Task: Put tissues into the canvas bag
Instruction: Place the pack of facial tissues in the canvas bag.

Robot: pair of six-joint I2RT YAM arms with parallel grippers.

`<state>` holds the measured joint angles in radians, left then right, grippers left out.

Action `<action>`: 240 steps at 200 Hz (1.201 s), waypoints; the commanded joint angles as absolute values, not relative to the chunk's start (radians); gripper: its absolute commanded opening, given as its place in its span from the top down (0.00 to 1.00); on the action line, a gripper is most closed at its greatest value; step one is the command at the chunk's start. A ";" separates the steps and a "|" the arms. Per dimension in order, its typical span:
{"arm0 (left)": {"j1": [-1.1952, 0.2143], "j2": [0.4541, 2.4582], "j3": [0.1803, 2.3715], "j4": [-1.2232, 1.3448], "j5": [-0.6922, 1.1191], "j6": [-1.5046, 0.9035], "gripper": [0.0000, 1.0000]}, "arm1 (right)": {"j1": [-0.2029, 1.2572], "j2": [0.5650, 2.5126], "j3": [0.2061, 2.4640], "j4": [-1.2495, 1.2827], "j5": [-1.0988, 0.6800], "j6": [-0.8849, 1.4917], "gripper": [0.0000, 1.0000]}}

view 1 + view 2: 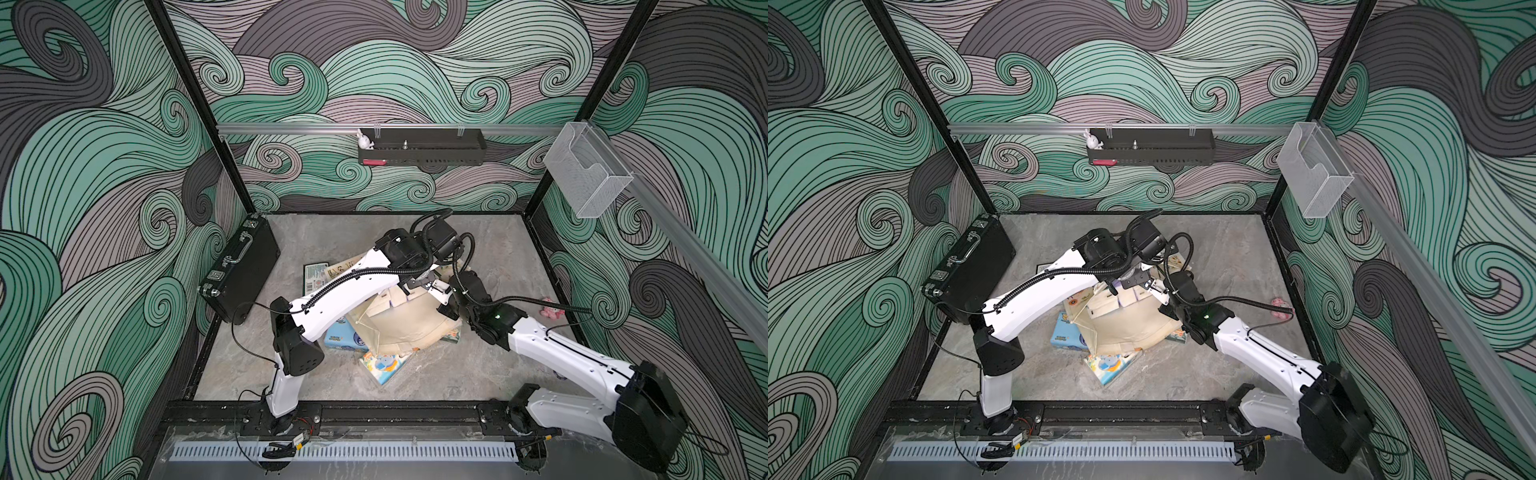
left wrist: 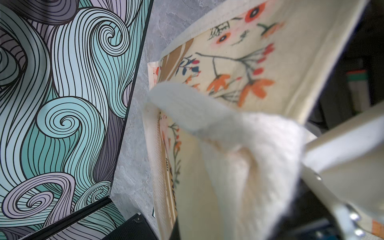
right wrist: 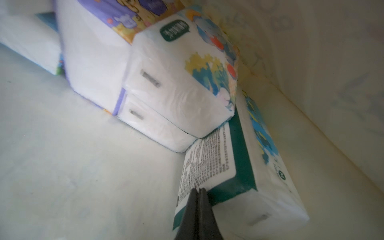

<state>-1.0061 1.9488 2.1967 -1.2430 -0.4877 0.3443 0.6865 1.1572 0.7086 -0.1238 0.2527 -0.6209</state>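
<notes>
- Right wrist view: right gripper (image 3: 198, 190), fingers pressed together most likely pinching something thin, tip touching a green-and-white tissue pack (image 3: 207, 162) inside the canvas bag (image 3: 332, 62).
- In a top view, left gripper (image 1: 422, 286) clamps the bag's white handle (image 2: 228, 135).

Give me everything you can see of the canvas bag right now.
The canvas bag is cream fabric with an orange flower print, a tan lettered band and a white rope handle. It sits slumped mid-table, mouth open, with tissue packs inside and more packs around its base. The left hand is at its raised rim; grip unclear. The shut right hand reaches inside.
</notes>
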 commanded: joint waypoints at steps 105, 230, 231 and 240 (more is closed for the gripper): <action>-1.025 1.931 2.245 -1.262 -0.478 0.344 1.00 | 0.693 1.124 0.633 -0.025 0.386 -0.872 1.00; -1.046 1.907 2.244 -1.267 -0.206 0.399 1.00 | 0.596 1.504 0.747 0.387 0.138 -0.868 1.00; -1.045 1.906 2.244 -1.266 -0.203 0.399 1.00 | 0.595 1.505 0.748 0.386 0.139 -0.868 1.00; -1.045 1.897 2.245 -1.260 -0.185 0.400 1.00 | 0.591 1.519 0.774 0.352 0.135 -0.864 1.00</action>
